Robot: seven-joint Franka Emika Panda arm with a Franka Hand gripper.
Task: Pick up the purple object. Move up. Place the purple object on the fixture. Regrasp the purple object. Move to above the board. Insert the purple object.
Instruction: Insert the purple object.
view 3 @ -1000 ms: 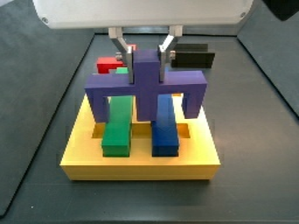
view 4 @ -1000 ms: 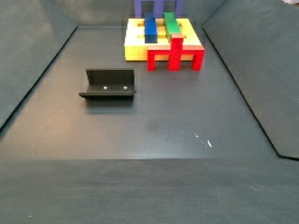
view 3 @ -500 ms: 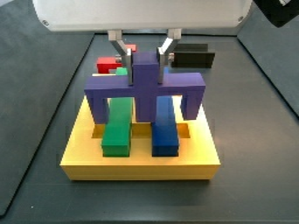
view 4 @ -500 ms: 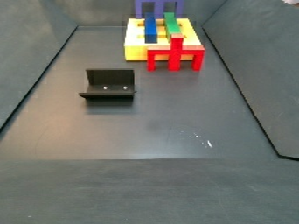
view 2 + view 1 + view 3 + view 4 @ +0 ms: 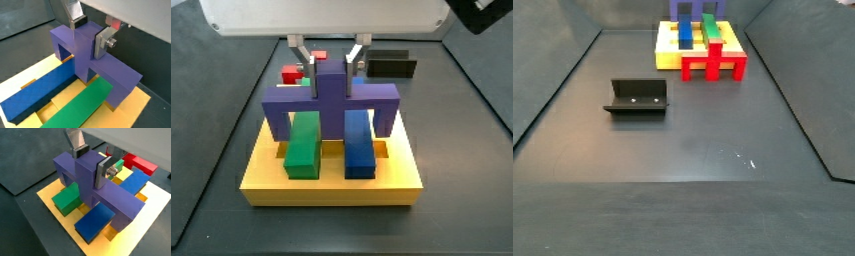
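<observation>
The purple object [image 5: 331, 100] is held above the yellow board [image 5: 331, 185], its two legs straddling the green bar [image 5: 303, 150] and the blue bar [image 5: 360, 150]. My gripper [image 5: 330, 63] is right above it, shut on the raised centre post. Both wrist views show the silver fingers pressed against opposite sides of the post [image 5: 87, 175] [image 5: 83, 50]. The fixture [image 5: 637, 97] stands empty on the dark floor, well away from the board. In a side view only the lower part of the purple object [image 5: 687, 8] shows, and the gripper is out of that frame.
A red cross-shaped block [image 5: 714, 62] stands against the board's edge and also shows behind the purple object [image 5: 291, 73]. The fixture appears as a black box behind the board [image 5: 392, 65]. Raised walls bound the dark floor.
The gripper and the purple object have shifted a little to the left in a side view. Nothing else has moved.
</observation>
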